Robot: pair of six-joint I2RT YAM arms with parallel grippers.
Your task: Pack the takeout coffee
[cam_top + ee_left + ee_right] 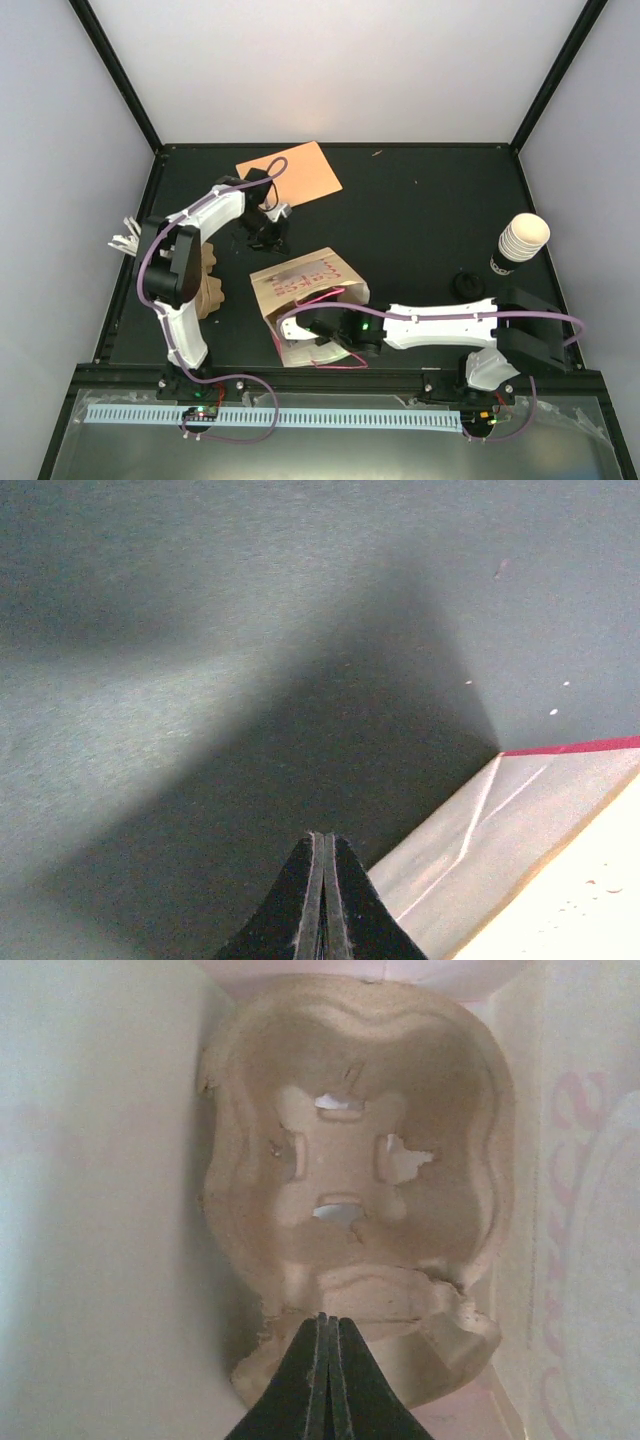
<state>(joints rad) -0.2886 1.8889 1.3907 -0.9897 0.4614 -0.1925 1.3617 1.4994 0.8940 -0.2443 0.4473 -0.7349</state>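
The stack of takeout coffee cups [522, 243], cream with the lowest one dark, stands alone at the table's right side, far from both grippers. The paper bag [300, 285] lies in the middle of the table. My right arm reaches into the bag's mouth. Inside, my right gripper [330, 1318] is shut with nothing between its fingers, its tips at the near rim of a brown pulp carrier [350, 1160]. My left gripper [262, 232] [323, 836] is shut and empty over bare table, just beyond the bag's far left corner [530, 820].
A stack of pulp carriers [205, 285] sits at the left beside the left arm. White sticks [125, 240] lie at the left edge. An orange sheet [290, 172] lies at the back. A black lid [465, 285] rests near the cups.
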